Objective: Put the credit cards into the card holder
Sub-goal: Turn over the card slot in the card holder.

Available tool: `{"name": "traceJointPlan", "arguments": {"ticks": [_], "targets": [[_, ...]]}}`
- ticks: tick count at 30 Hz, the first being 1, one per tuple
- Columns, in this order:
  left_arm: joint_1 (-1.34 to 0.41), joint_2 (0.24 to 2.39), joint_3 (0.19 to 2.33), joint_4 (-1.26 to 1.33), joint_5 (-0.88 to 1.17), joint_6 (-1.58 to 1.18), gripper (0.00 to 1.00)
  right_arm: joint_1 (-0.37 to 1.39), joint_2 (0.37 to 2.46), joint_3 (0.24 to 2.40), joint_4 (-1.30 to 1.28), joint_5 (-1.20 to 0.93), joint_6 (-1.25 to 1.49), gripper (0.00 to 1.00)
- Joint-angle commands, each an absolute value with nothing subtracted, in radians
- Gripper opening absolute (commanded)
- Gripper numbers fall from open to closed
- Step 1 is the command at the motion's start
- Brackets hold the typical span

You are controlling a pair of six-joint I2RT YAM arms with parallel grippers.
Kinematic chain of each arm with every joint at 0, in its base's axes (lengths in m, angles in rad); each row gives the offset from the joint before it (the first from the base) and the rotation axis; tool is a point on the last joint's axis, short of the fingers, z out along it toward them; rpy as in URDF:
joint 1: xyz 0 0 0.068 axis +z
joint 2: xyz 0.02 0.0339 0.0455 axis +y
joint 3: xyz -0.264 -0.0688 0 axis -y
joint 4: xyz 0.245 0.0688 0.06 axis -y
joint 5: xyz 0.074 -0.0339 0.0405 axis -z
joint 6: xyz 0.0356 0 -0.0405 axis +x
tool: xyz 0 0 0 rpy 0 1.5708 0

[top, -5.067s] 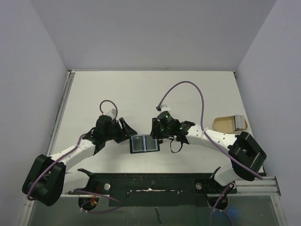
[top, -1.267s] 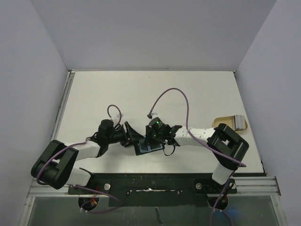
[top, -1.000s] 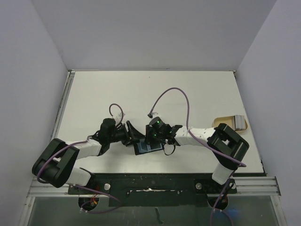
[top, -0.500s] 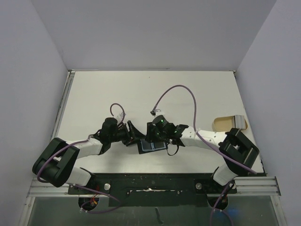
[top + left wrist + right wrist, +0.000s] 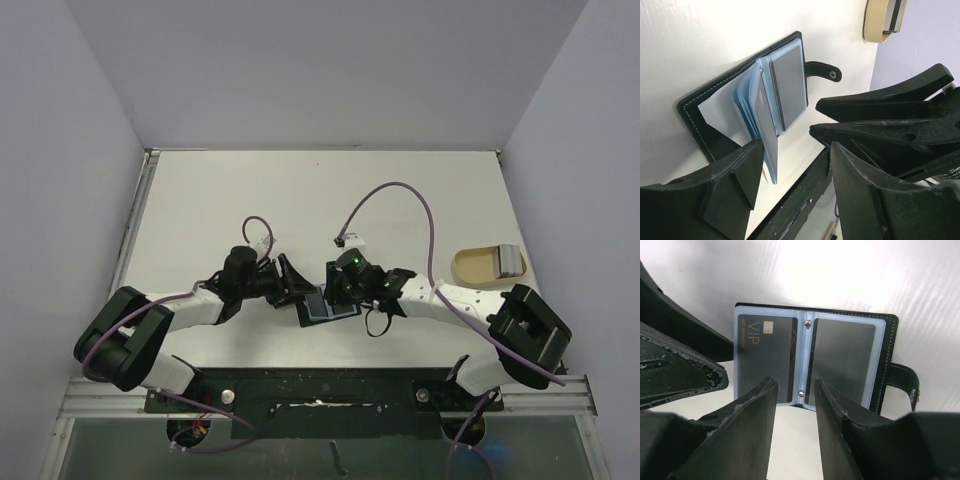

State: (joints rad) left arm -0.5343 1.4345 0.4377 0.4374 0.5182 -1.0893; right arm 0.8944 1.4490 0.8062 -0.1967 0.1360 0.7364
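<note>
The right gripper (image 5: 796, 385), jaws narrowly parted and empty, hangs just over the open card holder (image 5: 807, 360) showing credit cards (image 5: 765, 357) in its sleeves, while the left gripper (image 5: 795, 150) gapes wide at its edge.

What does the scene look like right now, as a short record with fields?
card holder: open on the table, sleeves exposed
sleeved cards: VIP card on one page, plain dark card on the facing page
left gripper: open, one finger at the holder's corner
right gripper: open, empty, above the holder
tray: far right, grey card in it
</note>
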Motion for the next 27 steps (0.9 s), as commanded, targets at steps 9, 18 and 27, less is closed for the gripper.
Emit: {"name": "traceJointPlan", "arguments": {"ticks": [9, 18, 27], "targets": [[-0.559, 1.475, 0.516, 0.485, 0.496, -1.085, 0.55, 0.799, 1.341, 0.755, -0.216, 0.202, 0.666, 0.43], [-0.572, 1.499, 0.534, 0.489, 0.494, -1.085, 0.55, 0.747, 1.323, 0.744, -0.252, 0.216, 0.611, 0.49], [-0.575, 1.511, 0.563, 0.475, 0.498, -1.076, 0.55, 0.702, 1.370, 0.746, -0.265, 0.246, 0.584, 0.58]]}}
